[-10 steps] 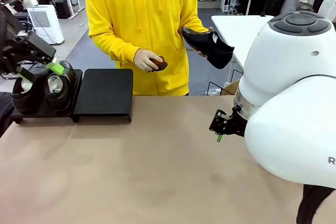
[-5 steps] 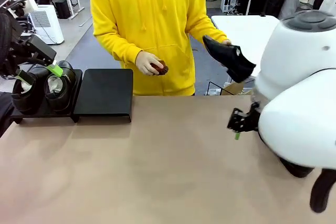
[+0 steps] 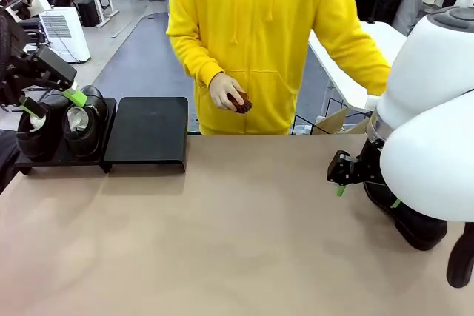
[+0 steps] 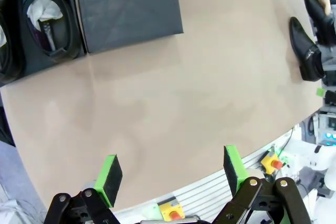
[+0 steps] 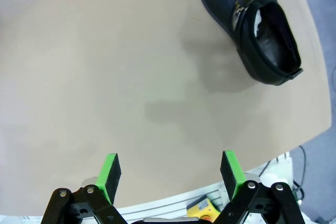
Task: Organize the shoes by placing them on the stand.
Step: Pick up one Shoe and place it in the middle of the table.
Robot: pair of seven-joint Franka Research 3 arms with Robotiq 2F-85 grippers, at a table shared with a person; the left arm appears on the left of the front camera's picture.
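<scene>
In the front view the left gripper (image 3: 52,103) is hanging with its fingers parted high over the table, well short of two small glossy black shoes (image 3: 63,127) with pale linings. They are sitting side by side on the left end of the low flat black rectangular stand (image 3: 148,132), whose right half is lying bare. The left wrist view is showing those fingers spread wide with nothing between them, and is picking out a third glossy black shoe (image 4: 307,51) lying on the tan tabletop (image 4: 173,93), well apart from the stand.

The right wrist view is showing the right gripper (image 5: 171,167) open and empty, with that shoe resting on its sole near the table's edge, opening upward, clear of the green pads (image 5: 111,169). In the front view the white right arm (image 3: 429,146) is covering most of it. A person in a yellow hoodie (image 3: 259,35) is standing at the far side.
</scene>
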